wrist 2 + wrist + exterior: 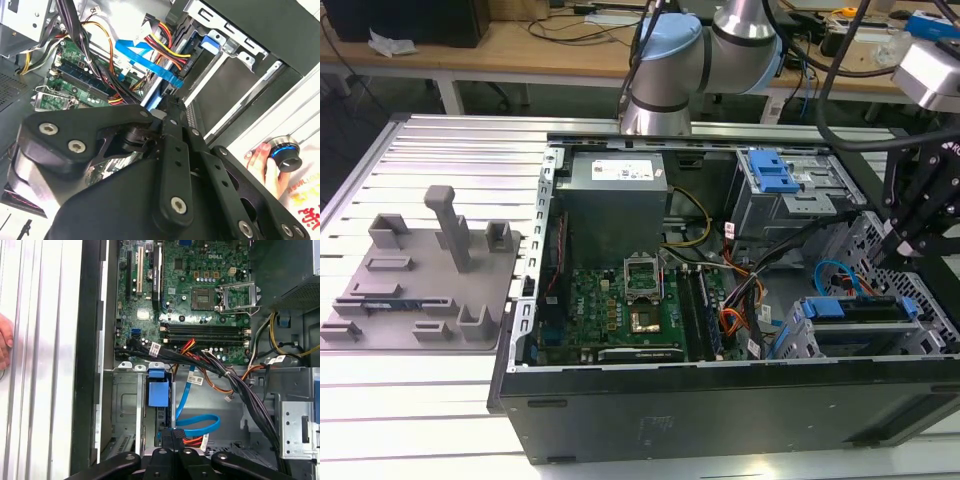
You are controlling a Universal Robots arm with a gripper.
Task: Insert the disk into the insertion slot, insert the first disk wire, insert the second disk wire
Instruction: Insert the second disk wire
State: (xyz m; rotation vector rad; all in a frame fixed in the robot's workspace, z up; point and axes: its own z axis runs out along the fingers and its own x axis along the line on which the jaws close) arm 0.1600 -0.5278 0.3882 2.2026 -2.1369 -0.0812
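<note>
Clenching the second disk wire (200, 424) at its plug, fingers (164, 452) closed tight beside the disk (159, 392)

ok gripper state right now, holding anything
gripper: shut on the plug of the light-blue cable, at the rear of the disk in its cage.

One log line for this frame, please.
stage: wire insertion | disk: in slot | gripper: at blue wire plug, by disk
</note>
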